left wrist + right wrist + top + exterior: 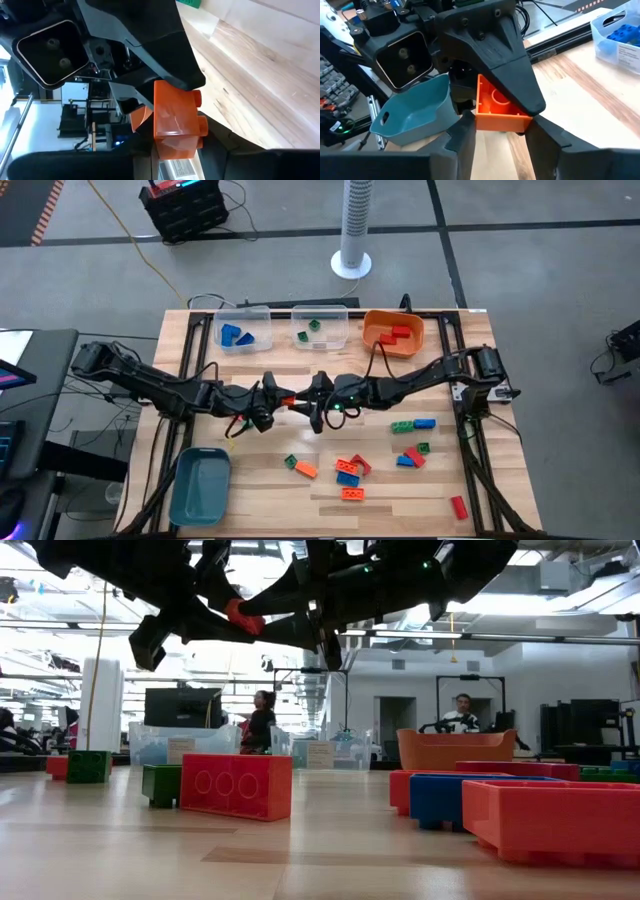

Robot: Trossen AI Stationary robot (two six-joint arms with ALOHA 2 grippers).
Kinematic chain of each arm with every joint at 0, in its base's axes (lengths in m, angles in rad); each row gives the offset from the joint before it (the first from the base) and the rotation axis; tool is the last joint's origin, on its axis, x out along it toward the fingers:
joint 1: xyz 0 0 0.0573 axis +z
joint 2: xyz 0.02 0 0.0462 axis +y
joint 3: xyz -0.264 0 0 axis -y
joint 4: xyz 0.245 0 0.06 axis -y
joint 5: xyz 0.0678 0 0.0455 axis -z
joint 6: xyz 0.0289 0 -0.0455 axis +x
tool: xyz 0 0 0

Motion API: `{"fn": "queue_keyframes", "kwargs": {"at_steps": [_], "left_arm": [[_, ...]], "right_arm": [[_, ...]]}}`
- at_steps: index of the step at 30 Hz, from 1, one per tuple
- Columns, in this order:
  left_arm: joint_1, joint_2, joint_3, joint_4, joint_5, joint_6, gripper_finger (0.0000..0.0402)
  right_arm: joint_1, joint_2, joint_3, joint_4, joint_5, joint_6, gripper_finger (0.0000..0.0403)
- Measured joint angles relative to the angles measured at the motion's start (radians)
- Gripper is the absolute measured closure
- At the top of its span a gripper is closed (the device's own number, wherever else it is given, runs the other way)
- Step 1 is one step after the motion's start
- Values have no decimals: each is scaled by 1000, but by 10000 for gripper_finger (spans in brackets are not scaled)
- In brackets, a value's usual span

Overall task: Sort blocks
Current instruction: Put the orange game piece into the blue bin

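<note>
Handover of a small orange studded plastic brick (pixel 176 116) is in hand: the brick is held in the air above the middle of the wooden table (pixel 260 480), between the two dark grippers, which meet tip to tip. In the left wrist view the left gripper (pixel 175 145) is seen closed on one end of the brick, while the right gripper (pixel 497 132) is seen in its own wrist view with its fingers at the brick's sides; whether that grip is already slackened cannot be told. The step is judged to be the passing of the brick from one arm to the other, with both pincers still around it. The remaining red, orange, blue and green bricks (pixel 350 470) are scattered over the near middle and right part of the table. At the far edge a clear plastic bin with blue bricks (pixel 243 330), a clear bin with green bricks (pixel 320 328) and an orange bin with red bricks (pixel 392 332) are lined up; a teal bin (pixel 200 485) stands empty at the near left. For the next move, the right gripper's release is to be completed, after which the brick is probably to be carried to the teal bin.
</note>
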Motion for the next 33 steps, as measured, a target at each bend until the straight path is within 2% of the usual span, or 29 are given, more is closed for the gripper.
{"fn": "queue_keyframes", "kwargs": {"at_steps": [3,6,11,14,17,21,24,27,31,33], "left_arm": [[0,0,0,-1,-10,-39,315],[-1,-1,0,-2,-35,-104,315],[-39,-65,0,-61,-57,-286,315],[-96,-131,9,-193,-54,-472,315],[-167,-189,58,-432,-24,-748,313],[-248,-213,144,-740,111,-1197,311],[-301,-215,193,-873,254,-1429,311],[-353,-214,203,-938,338,-1580,310],[-420,-206,201,-967,550,-1832,309],[-467,-193,192,-972,622,-1974,309]], "right_arm": [[-11,0,0,-11,-18,-7,210],[-30,-9,0,-32,-98,-9,180],[-52,-72,0,-235,-122,-9,150],[-56,-121,0,-350,-99,-13,148],[-44,-157,0,-486,12,-19,148],[-21,-180,0,-661,238,14,147],[-12,-181,0,-719,367,40,147],[-15,-179,0,-729,382,48,147],[-13,-179,0,-741,383,51,147],[-12,-179,0,-757,384,51,147]]}}
